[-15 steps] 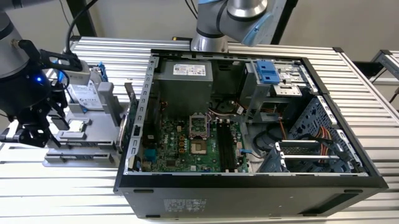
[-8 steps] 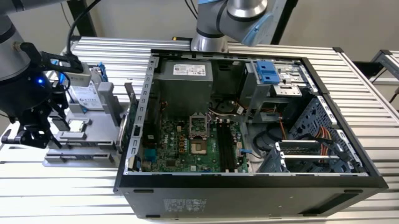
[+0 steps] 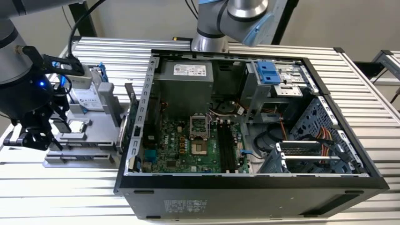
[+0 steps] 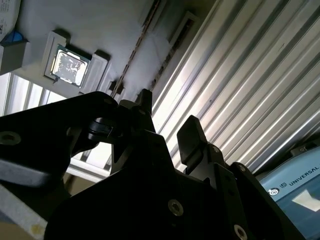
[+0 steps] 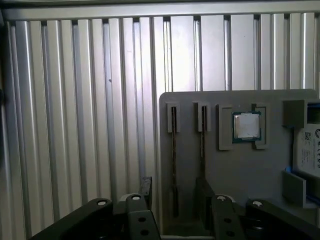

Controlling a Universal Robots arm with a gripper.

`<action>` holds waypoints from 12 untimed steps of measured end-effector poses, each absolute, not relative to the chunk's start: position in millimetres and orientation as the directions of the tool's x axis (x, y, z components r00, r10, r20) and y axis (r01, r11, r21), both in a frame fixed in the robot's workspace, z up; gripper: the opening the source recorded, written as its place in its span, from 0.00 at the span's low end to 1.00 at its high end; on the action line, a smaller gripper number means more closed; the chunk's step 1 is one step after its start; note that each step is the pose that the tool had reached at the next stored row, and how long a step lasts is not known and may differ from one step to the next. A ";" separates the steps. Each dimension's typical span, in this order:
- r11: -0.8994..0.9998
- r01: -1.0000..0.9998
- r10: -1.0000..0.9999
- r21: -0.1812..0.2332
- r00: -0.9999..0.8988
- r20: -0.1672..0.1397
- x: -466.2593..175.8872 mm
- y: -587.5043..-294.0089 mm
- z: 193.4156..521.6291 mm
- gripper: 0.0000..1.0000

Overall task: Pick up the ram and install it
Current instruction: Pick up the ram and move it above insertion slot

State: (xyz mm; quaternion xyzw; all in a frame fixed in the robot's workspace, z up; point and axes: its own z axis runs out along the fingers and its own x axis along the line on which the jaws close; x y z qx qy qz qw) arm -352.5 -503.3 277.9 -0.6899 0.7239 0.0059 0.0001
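The pincer (image 5: 173, 184) stood spread, its two black fingers (image 5: 145, 187) well apart with nothing pinched between them. It hung over the near end of a grey tray (image 5: 235, 170) that rested on the slatted table (image 5: 75, 125).

The ram (image 5: 173, 145) stood on its thin edge in a narrow groove of that tray, straight ahead of the gap between the fingers. Its long axis ran away from the pincer, crosswise to the line from one finger to the other. We judged from this that each finger faced one of the stick's flat sides. In both wrist views it read as a thin dark line, being edge-on. We could not tell whether the fingertips were level with it or above it.

A second stick (image 5: 202, 135) stood in a parallel groove just beside the first, ahead of the other finger, and we judged that closeness the thing to mind. Farther along the tray on that same side, a processor chip (image 5: 246, 125) lay in its recess.

The open computer case (image 3: 250, 185), with the black slots (image 3: 224, 150) on its board, sat well apart from the pincer, beyond the tray. The ram was in the tray, not in the case, so we judged the work to be at the pick-up.
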 end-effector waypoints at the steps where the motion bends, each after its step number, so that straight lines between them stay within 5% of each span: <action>1: 0.048 -0.999 -0.999 0.008 -0.048 -0.008 -352.5 -503.3 277.3 1.00; 12: 0.048 -0.999 -0.999 0.008 -0.048 -0.006 -352.5 -503.0 270.9 1.00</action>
